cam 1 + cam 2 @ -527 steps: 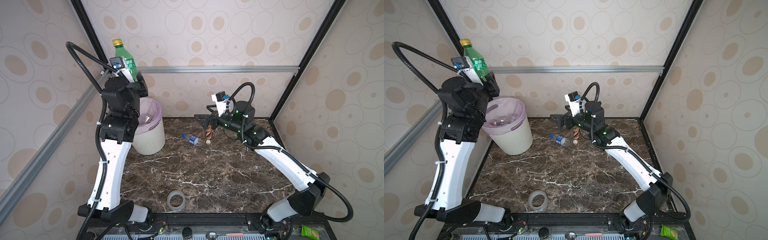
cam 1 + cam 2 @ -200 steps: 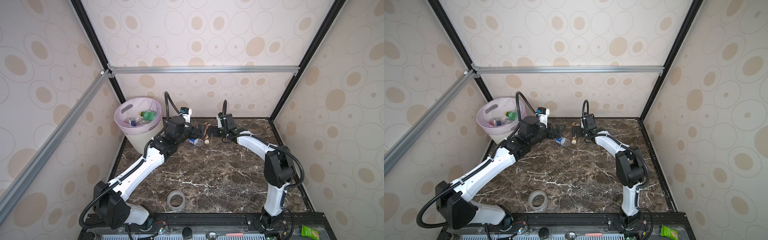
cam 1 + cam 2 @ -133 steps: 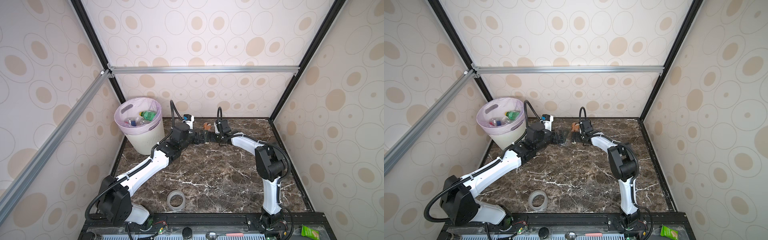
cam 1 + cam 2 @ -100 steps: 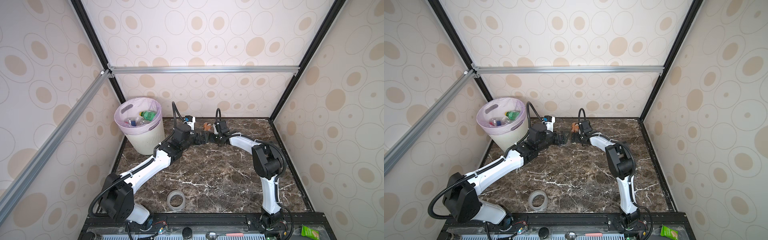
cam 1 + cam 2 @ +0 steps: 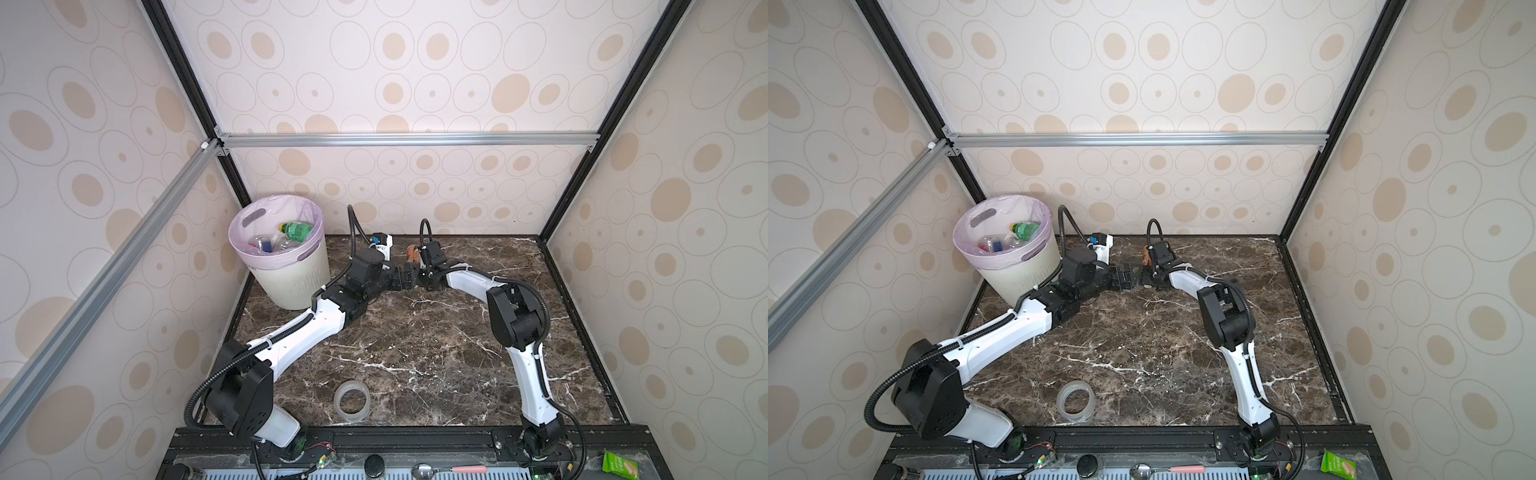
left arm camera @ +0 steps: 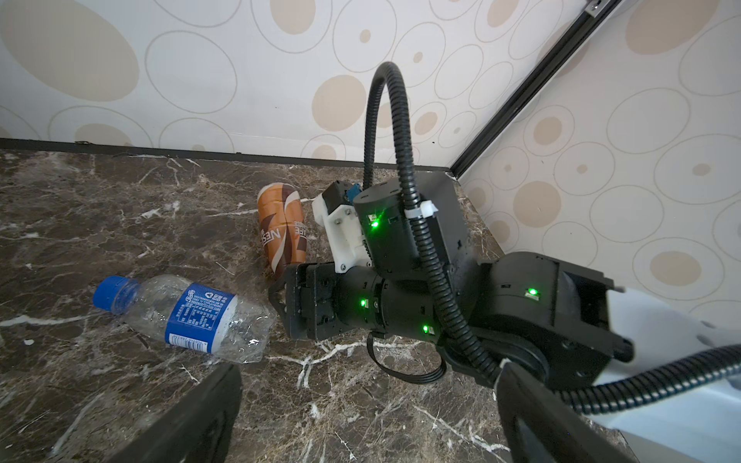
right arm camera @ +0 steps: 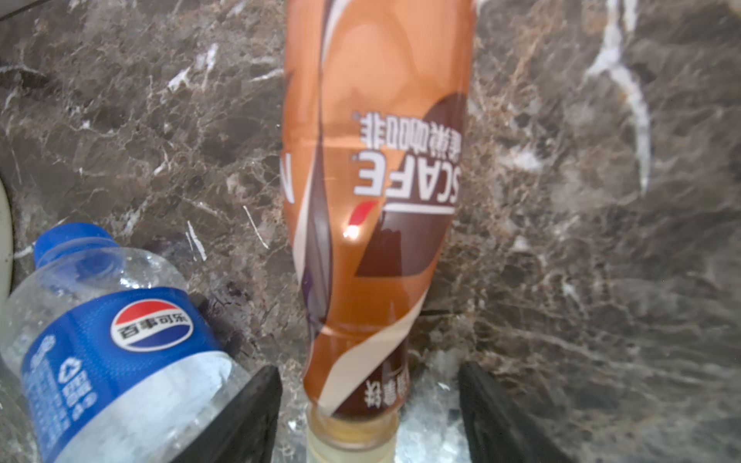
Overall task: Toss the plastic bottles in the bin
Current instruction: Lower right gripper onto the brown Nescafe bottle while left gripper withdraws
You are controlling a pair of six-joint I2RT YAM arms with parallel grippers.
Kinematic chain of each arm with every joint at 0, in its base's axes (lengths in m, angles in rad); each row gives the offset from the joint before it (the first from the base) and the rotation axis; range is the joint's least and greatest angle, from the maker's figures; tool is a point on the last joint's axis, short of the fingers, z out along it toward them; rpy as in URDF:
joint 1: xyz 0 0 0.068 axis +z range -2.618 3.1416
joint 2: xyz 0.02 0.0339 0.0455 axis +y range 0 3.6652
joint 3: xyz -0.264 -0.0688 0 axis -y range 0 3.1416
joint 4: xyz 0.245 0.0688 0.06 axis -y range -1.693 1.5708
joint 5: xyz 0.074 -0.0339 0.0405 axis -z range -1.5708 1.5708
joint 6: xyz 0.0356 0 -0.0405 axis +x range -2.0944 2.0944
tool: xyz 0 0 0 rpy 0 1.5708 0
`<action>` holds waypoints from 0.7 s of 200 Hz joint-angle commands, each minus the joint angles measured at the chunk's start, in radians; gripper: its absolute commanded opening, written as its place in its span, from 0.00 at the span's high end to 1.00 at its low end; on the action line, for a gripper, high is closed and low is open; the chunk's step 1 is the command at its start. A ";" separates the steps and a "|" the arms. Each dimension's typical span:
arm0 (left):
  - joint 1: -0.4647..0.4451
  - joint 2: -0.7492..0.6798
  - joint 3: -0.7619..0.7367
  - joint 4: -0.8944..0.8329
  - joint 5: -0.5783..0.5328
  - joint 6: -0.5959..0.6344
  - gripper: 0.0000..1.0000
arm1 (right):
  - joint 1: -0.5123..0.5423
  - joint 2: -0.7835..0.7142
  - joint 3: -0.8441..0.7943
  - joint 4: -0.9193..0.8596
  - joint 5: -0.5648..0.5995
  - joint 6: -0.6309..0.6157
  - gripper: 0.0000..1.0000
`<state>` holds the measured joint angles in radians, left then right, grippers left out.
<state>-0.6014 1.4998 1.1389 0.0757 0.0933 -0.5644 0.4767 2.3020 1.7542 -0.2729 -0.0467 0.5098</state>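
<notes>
1. Dark brown marbled desk (image 5: 415,353) forms the floor of a cell with cream, circle-patterned walls (image 5: 415,62).
2. On it, the right gripper (image 7: 369,371) is partly open. One black finger stands on each side of the neck of a brown-and-orange wrapped plastic bottle (image 7: 373,180). A gap shows on both sides, so nothing is clamped.
3. That bottle lies on its side, to the right of the bin in both top views and near the back wall.
4. Facing it, the left gripper (image 6: 369,377) is spread wide and empty, well above the desk.
5. Just beyond one of its fingertips lies a crumpled clear plastic bottle with a blue label and blue cap (image 6: 192,316). It is on its side just beside the brown one, towards the bin.
6. The round cream-white plastic bin (image 5: 291,286), lined with a pale lilac bag, stands at the desk's back left corner. Inside it lie a green bottle (image 5: 297,229) and several clear bottles (image 5: 266,243).
7. A clear tape ring (image 5: 351,402) lies flat well apart from the bin, near the desk's front edge.
</notes>
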 commanded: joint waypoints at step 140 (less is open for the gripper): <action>0.056 -0.013 -0.045 0.046 0.065 -0.099 0.01 | -0.072 -0.206 -0.361 0.067 0.045 0.003 0.73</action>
<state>-0.5613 1.4998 1.0973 0.0940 0.1215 -0.6044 0.4400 2.1738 1.5219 -0.1928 -0.0185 0.5270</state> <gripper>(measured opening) 0.992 0.382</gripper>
